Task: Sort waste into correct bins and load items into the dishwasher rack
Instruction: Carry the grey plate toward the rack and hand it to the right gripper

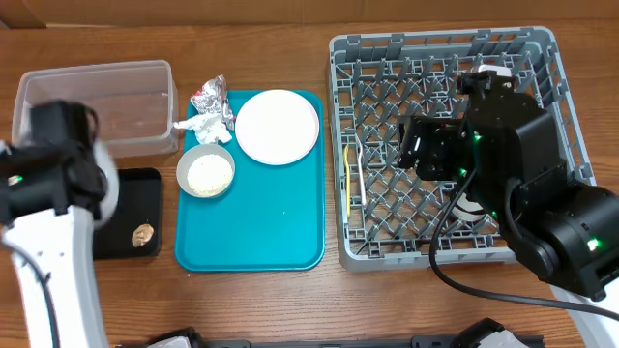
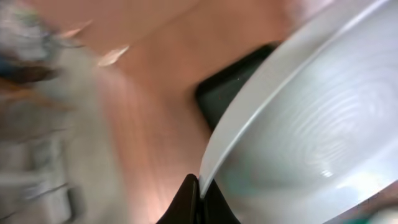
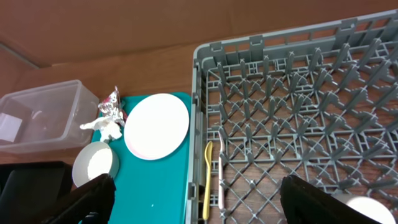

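Left wrist: pinching grey plate (image 2: pixel 311 124) by rim in left jaws, tilted, black tray (image 2: pixel 230 93) beyond them. Risks slipping from so thin a hold. Holds right jaws spread, rack (image 3: pixel 311 124) below.

free: teal tray (image 1: pixel 266 217) near half | blocked: right arm (image 1: pixel 527 164) over rack (image 1: pixel 340 145)

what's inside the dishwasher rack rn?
Pale yellow spoon and fork lie near the dishwasher rack's left wall. A white cup shows partly under the right arm, which hides the floor around it overhead.
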